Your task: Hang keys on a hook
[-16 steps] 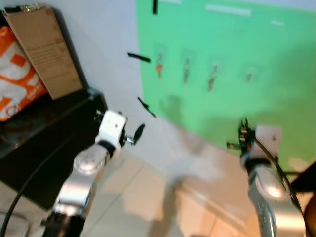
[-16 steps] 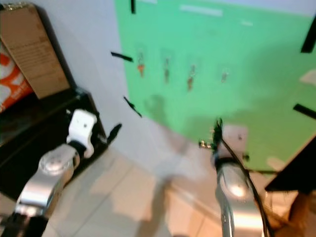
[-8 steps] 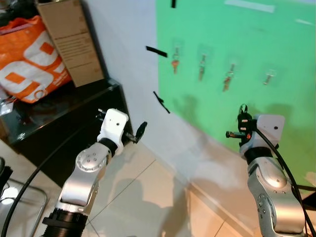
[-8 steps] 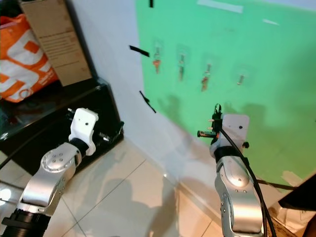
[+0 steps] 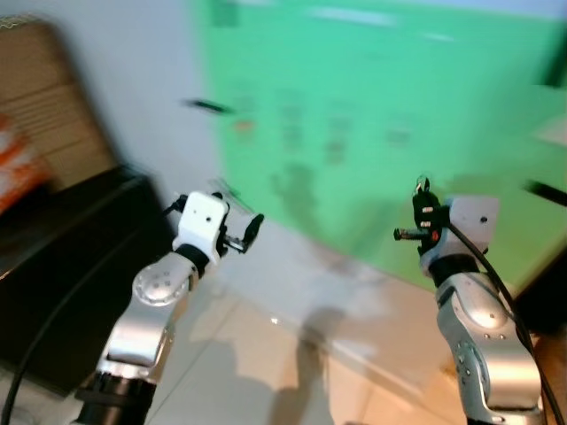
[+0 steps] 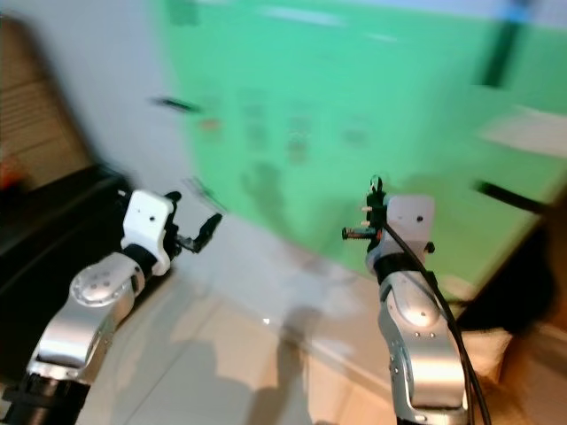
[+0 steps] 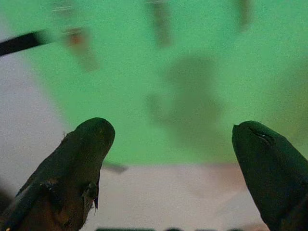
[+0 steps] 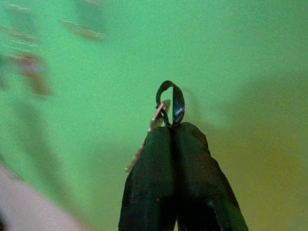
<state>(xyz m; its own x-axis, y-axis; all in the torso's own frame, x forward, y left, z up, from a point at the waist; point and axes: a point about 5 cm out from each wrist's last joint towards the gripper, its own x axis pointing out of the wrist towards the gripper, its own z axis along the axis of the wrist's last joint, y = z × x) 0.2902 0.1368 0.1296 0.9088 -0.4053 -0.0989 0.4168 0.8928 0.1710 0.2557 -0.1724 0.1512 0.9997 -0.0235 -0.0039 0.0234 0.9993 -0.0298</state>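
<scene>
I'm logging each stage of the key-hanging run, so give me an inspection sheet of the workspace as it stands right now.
Surface: green board on a pale wall, blurred; tiled floor below.
Job's things: key ring with a key, pinched at the right gripper's tips; row of hooks with hanging keys, too blurred to count.
Clutter: brown cardboard box and something orange on a black cabinet.
Grippers: right gripper raised toward the board, shut on the ring; left gripper open, holding nothing.
Cables: black cable along the right arm; another by the left arm.
Surroundings: black tape strips on wall and board.
</scene>
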